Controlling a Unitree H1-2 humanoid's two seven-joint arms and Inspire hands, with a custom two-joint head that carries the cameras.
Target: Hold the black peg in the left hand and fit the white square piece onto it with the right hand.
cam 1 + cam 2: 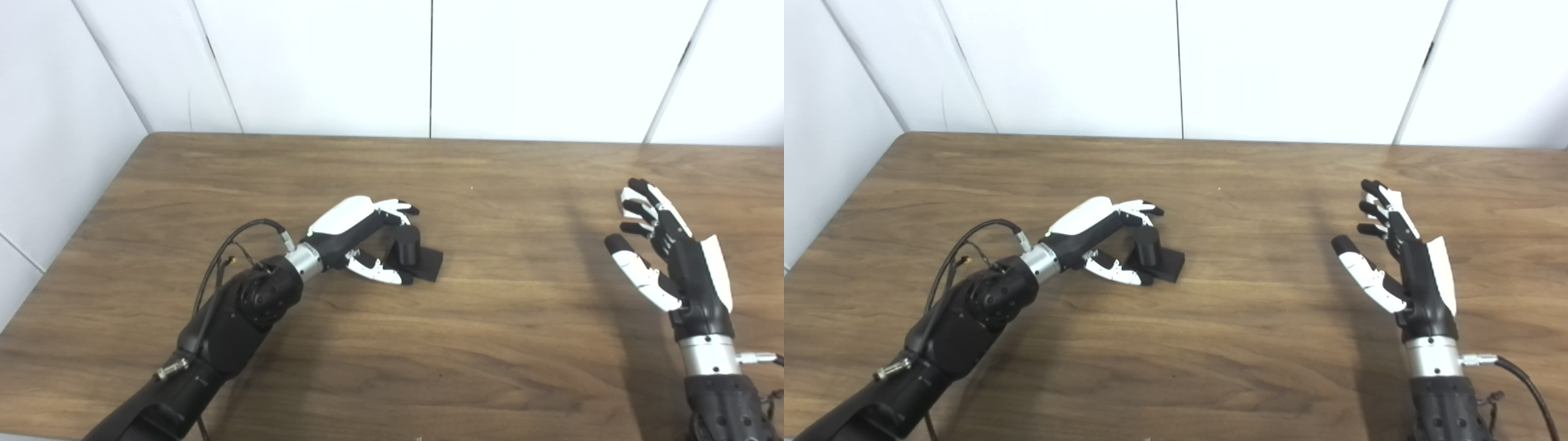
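Note:
The black peg point(407, 245), a short cylinder on a flat square base point(429, 263), stands on the wooden table point(478, 343) left of centre. My left hand point(361, 236) brackets it from the left. Its fingers point(398, 208) arch just over the cylinder's top and the thumb point(380, 271) lies along the base's near side, with the hand not clenched. My right hand point(1396, 257) hovers open at the right, palm facing left, fingers spread, holding nothing. A small white patch point(626, 205) shows by its fingertips; I cannot tell whether it is the white square piece.
White wall panels point(429, 61) close off the table's far edge and left side. A loose cable point(245, 236) loops off my left wrist. Bare wood lies between the two hands.

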